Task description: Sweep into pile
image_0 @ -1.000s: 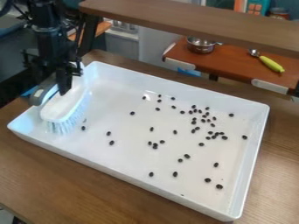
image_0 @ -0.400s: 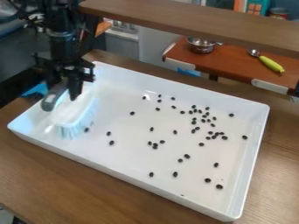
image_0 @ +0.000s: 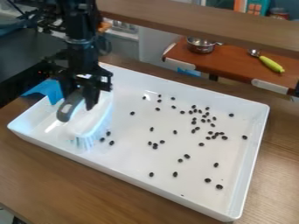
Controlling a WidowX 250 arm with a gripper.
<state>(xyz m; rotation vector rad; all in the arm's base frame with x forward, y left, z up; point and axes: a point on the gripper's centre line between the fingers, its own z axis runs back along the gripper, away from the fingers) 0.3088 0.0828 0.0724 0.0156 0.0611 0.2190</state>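
The black gripper [image_0: 80, 97] is over the left end of the tray, its fingers closed about the grey handle of the brush [image_0: 92, 120]. The brush head is a long, rounded white oval, with pale bristles hanging in a fringe down to the tray floor, nearer the left short edge than the right.

Just beside the bristles lie a few of the dark beans [image_0: 203, 120], small, oval and matt against the smooth floor. The rest are strewn singly and in loose groups; the thickest group is toward the far long edge, nearer the right corner, and several more lie toward the near corner.

I judge the sweep to be at its start: the brush is at the left end and most beans lie ahead of it. The next move calls for a steady push toward the right short edge, bristles kept low, then strokes in from the long edges to draw the stragglers together. Pressed too hard, the bristles could flick the beans, which look light and hard enough to roll.

The tray [image_0: 128, 177] is white and glossy, a shallow rectangle with raised walls and rounded corners, and it rests on a brown wood-grained table [image_0: 58, 175].
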